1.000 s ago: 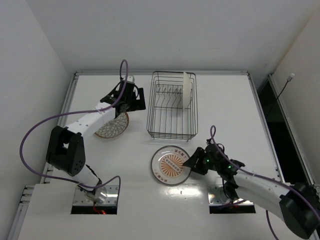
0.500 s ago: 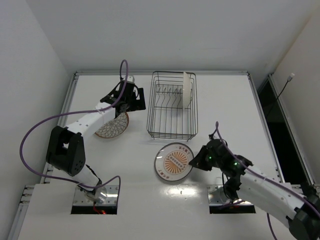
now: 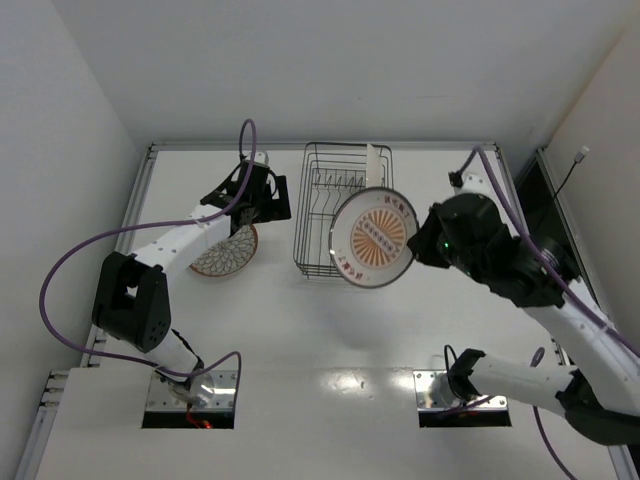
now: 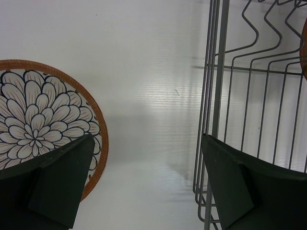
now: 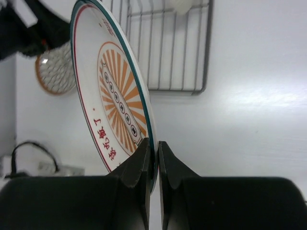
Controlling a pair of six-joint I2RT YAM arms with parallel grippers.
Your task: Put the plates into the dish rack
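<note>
My right gripper (image 3: 418, 246) (image 5: 154, 152) is shut on the rim of a plate (image 3: 373, 237) (image 5: 111, 100) with an orange sunburst centre. That plate hangs tilted in the air over the near right part of the dish rack (image 3: 342, 265) (image 5: 207, 62). A second plate (image 3: 375, 178), seen edge-on, stands upright in the rack at its far right. A third plate (image 3: 226, 252) (image 4: 48, 117) with a petal pattern and brown rim lies flat on the table left of the rack. My left gripper (image 3: 262, 196) (image 4: 146, 184) hovers open between that plate and the rack (image 4: 216, 100).
A raised rail (image 3: 320, 146) runs along the table's far edge, and white walls stand close behind and to the left. A purple cable (image 3: 75, 255) loops off the left arm. A dark gap (image 3: 545, 225) lies beyond the table's right edge.
My right gripper shut on the sunburst plate's rim, lifted it off the table near the front and carried it up and away over the rack. The left arm has not moved.
</note>
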